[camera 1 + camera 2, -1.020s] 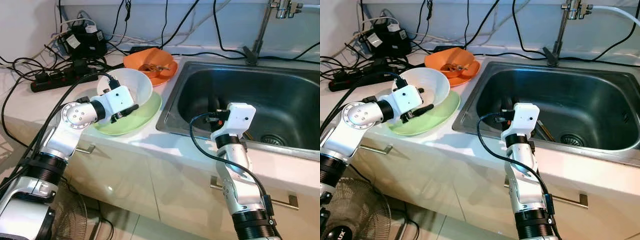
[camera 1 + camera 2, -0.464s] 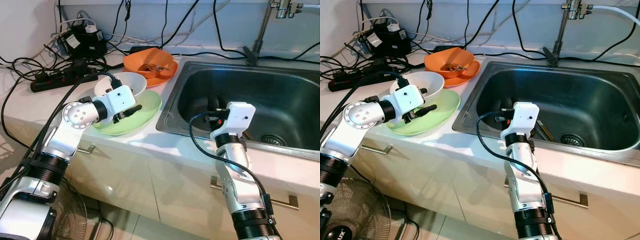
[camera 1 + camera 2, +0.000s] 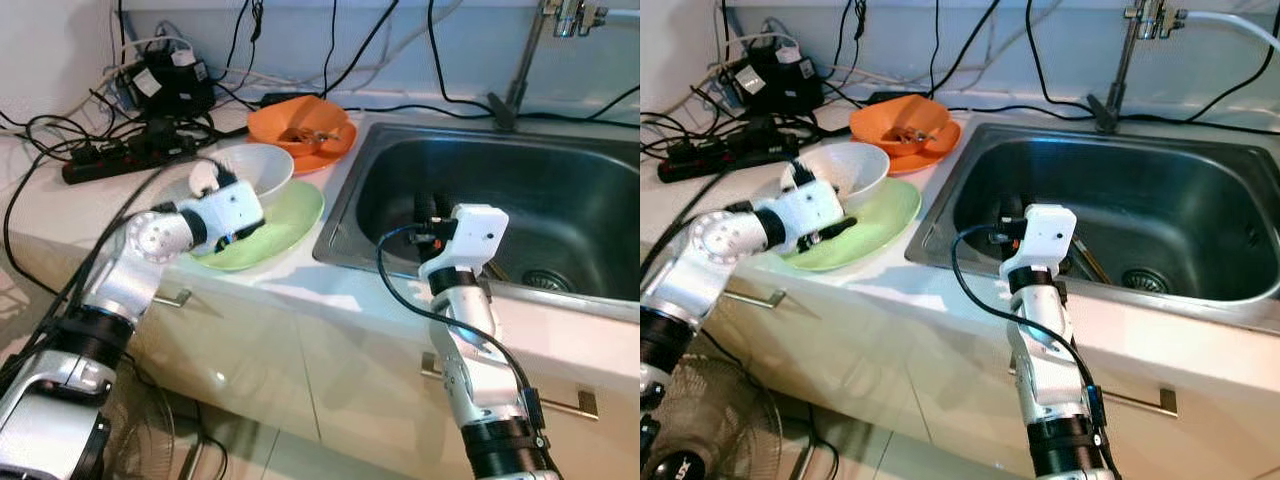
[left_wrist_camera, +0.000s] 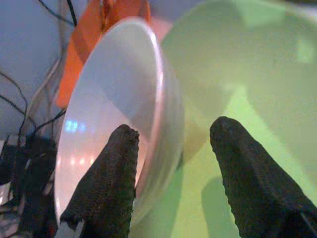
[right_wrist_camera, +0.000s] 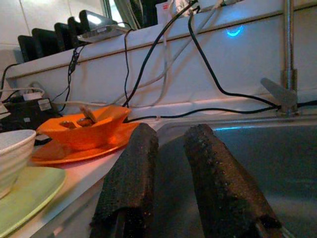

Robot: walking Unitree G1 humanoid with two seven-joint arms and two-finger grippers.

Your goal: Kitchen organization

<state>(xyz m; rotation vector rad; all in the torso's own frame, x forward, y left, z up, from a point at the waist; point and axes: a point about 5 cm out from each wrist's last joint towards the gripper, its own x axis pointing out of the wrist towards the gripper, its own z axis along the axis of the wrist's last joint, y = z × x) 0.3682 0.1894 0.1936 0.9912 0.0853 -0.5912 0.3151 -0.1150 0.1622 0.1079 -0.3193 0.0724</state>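
A white bowl (image 3: 255, 168) sits upright on the back of a light green plate (image 3: 292, 214) on the counter left of the sink (image 3: 338, 256). My left gripper (image 3: 248, 229) is open at the bowl's near side. In the left wrist view its fingertips (image 4: 125, 136) straddle the bowl's rim (image 4: 157, 114), one inside and one over the plate (image 4: 247, 89). My right gripper (image 3: 428, 211) hovers over the sink's front left corner, partly open and empty, with its fingers (image 5: 133, 163) pointing toward the back wall.
An orange bowl (image 3: 300, 124) with scraps rests on an orange plate behind the green one. A power strip (image 3: 122, 158), adapters and many cables crowd the counter's back left. The faucet (image 3: 518, 62) rises behind the sink. A fan (image 3: 150, 440) stands on the floor.
The white bowl, held tilted up a second ago, has come down and now rests on the green plate. The left arm has drawn back slightly. The right arm has not moved.
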